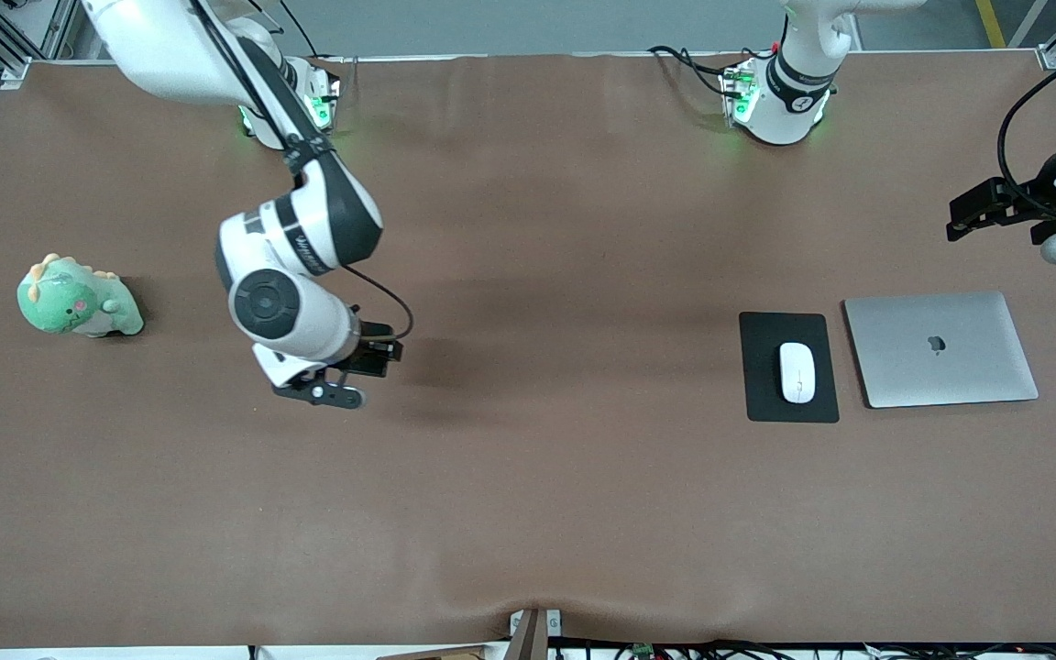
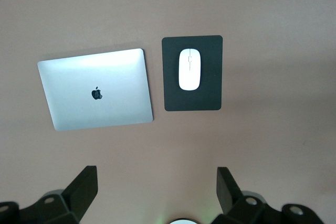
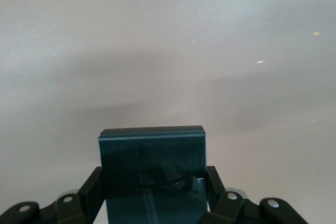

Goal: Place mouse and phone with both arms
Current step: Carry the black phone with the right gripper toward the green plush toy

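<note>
- The table (image 1: 528, 513), covered in brown, carries everything here.
- The right arm (image 1: 294, 247) comes from its green-lit base at the top of the front view and reaches out over bare table toward the right arm's end.
- The left arm (image 1: 798, 82) rises from its own base, and its wrist comes back into the front view at the edge near the left arm's end of the table.
- A closed silver laptop (image 1: 940, 348) lies flat toward the left arm's end of the table.
- A flat black mouse pad (image 1: 762, 367) lies just beside the laptop, on the side toward the right arm's end, and does not touch it.
- A green plush dinosaur (image 1: 77, 299) sits at the right arm's end of the table, well apart from everything else.
- The left gripper (image 2: 157, 192) hangs in the air, its fingers (image 2: 84, 184) spread wide with nothing between them; its wrist view takes in the laptop and the mouse pad.
- The right gripper (image 3: 152, 182) hangs over bare brown table, its fingers (image 3: 92, 187) clamped on the two long edges of the phone.
- The phone (image 3: 152, 166), a black slab, sticks out past the fingertips and is clear of the table.
- The mouse (image 1: 797, 372), white and glossy, rests on the mouse pad, well inside its edges.
</note>
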You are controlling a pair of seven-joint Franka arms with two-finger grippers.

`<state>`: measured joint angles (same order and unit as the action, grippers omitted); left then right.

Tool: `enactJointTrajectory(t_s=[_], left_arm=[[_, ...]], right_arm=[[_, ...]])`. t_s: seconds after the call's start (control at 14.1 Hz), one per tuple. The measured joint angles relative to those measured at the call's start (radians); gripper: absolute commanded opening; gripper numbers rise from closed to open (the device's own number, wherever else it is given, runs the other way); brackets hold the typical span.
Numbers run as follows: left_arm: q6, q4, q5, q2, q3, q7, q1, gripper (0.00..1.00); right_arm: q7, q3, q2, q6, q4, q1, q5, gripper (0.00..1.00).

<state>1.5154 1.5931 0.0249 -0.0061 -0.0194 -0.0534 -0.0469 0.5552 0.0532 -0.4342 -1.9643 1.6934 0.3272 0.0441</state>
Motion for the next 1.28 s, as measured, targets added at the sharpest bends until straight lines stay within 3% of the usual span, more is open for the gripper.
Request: enactJointTrajectory(t_s=[0.5, 0.71, 1.06, 1.28], left_arm=[[0.011, 0.0, 0.0, 0.0, 0.0, 0.0, 0.0, 1.0], [0.011, 0.0, 0.0, 0.0, 0.0, 0.0, 0.0, 1.0], [0.014, -0.002, 0.0, 0.0, 0.0, 0.0, 0.0, 1.0], [0.015, -0.003, 0.0, 0.0, 0.0, 0.0, 0.0, 1.0]], right_arm=[[-0.225, -0.002, 0.207, -0.005, 0.243, -0.202, 0.001, 0.0], [-0.274, -0.003, 0.265, -0.043, 0.333, -0.242, 0.001, 0.0], [-0.469, -0.023, 0.305, -0.134, 0.46, -0.328, 0.001, 0.0], [-0.585, -0.062, 0.305, -0.281, 0.557, -0.349, 0.001, 0.0]])
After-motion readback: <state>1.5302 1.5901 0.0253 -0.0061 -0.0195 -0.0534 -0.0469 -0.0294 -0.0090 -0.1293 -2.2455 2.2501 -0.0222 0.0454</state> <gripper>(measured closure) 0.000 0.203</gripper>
